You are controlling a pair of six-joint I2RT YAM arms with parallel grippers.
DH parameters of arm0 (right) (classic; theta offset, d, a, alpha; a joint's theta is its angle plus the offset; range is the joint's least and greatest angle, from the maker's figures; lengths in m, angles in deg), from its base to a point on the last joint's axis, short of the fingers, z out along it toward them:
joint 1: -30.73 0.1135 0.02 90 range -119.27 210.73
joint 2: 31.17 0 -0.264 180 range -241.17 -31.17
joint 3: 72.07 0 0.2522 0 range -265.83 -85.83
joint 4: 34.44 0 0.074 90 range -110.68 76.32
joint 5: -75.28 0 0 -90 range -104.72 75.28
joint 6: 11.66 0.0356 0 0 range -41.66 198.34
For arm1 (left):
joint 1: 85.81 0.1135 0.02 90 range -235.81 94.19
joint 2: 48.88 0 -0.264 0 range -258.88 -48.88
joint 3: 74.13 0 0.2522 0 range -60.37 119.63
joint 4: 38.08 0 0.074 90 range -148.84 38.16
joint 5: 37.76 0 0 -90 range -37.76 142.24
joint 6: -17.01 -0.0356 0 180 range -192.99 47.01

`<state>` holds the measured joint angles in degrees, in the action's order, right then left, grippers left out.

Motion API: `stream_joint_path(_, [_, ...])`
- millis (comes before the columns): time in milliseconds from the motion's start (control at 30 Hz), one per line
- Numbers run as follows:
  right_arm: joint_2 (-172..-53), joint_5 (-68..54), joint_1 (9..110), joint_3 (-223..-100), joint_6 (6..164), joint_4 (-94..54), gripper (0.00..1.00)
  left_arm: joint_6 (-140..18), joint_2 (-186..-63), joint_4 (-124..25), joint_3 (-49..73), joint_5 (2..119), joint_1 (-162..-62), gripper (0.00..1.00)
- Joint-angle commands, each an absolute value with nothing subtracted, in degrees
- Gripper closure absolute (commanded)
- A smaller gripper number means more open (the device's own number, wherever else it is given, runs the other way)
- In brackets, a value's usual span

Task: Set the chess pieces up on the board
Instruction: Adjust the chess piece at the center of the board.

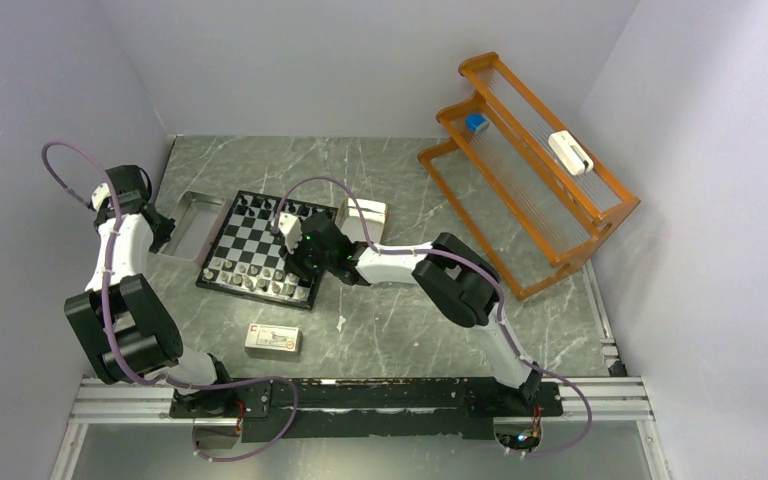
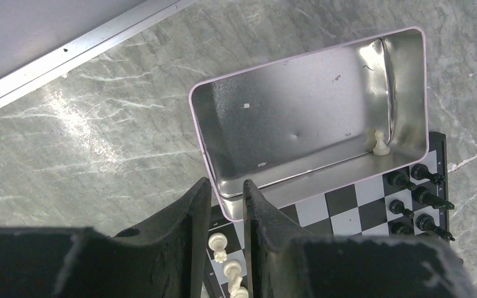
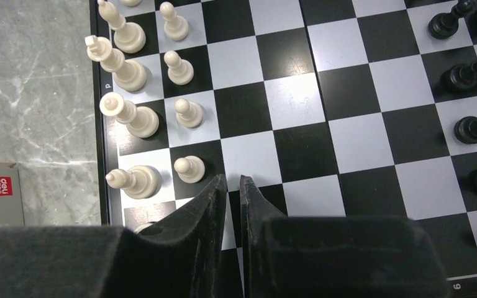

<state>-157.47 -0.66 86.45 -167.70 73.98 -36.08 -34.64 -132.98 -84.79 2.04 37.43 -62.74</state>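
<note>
The board [image 1: 250, 245] lies left of centre, with white chess pieces [image 1: 250, 283] along its near edge and black ones [image 1: 270, 207] along the far edge. My right gripper [image 1: 295, 255] hovers low over the board's right part. In the right wrist view it [image 3: 231, 179] stands open by a narrow gap with only squares showing through, just beside a white pawn [image 3: 189, 167]. My left gripper [image 2: 227, 183] is open and empty above the corner where the board [image 2: 348, 205] meets a metal tin [image 2: 298, 112]. One white pawn [image 2: 381, 143] lies on its side inside the tin.
The tin [image 1: 188, 225] lies against the board's left side. A white-and-red carton [image 1: 273, 339] sits near the front, and a tan box [image 1: 365, 214] sits behind the right arm. An orange wire rack [image 1: 525, 170] fills the back right.
</note>
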Motion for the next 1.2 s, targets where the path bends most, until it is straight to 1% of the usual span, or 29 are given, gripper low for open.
stream_joint_path(0, [-157.61, -1.36, 86.46, -168.17, 73.07, -35.50, 0.82, -34.67, -132.23, -84.29, 2.04, 36.07, -62.80, 0.69])
stream_joint_path(233, [-157.16, -1.97, 86.54, -168.09, 73.01, -35.51, 0.82, -36.52, -132.50, -83.16, 2.01, 36.70, -62.86, 0.69])
stream_joint_path(333, [-156.58, -1.96, 86.54, -168.35, 73.15, -36.06, 0.82, -44.47, -132.16, -79.38, 2.67, 37.20, -64.63, 0.67])
stream_joint_path(433, [-155.53, -2.19, 86.45, -168.82, 73.15, -36.19, 0.81, -52.35, -133.95, -77.26, 5.15, 39.21, -66.65, 0.67])
stream_joint_path(500, [-154.40, -2.73, 86.37, -168.75, 73.15, -35.85, 0.78, -56.53, -136.68, -76.64, 7.48, 44.07, -66.74, 0.68])
stream_joint_path(667, [-149.83, -3.86, 85.87, -166.20, 73.65, -37.17, 0.64, -67.12, -141.63, -73.73, 11.05, 57.64, -66.74, 0.69])
stream_joint_path(733, [-147.39, -4.04, 85.47, -165.19, 73.84, -37.84, 0.57, -70.95, -142.43, -71.67, 11.13, 61.65, -66.70, 0.67])
stream_joint_path(767, [-146.31, -4.04, 85.36, -164.67, 73.86, -38.15, 0.54, -72.16, -143.30, -71.16, 11.48, 62.75, -66.74, 0.64])
stream_joint_path(900, [-141.38, -3.24, 84.93, -161.51, 74.11, -40.04, 0.45, -78.54, -147.59, -71.13, 14.65, 67.87, -66.74, 0.62])
stream_joint_path(1033, [-136.04, -1.66, 84.92, -157.14, 74.07, -41.73, 0.40, -80.74, -153.04, -74.10, 19.20, 70.03, -66.73, 0.63])
stream_joint_path(1167, [-130.56, -1.67, 84.91, -152.01, 75.75, -43.63, 0.38, -82.10, -157.68, -75.35, 21.70, 70.70, -66.74, 0.67])
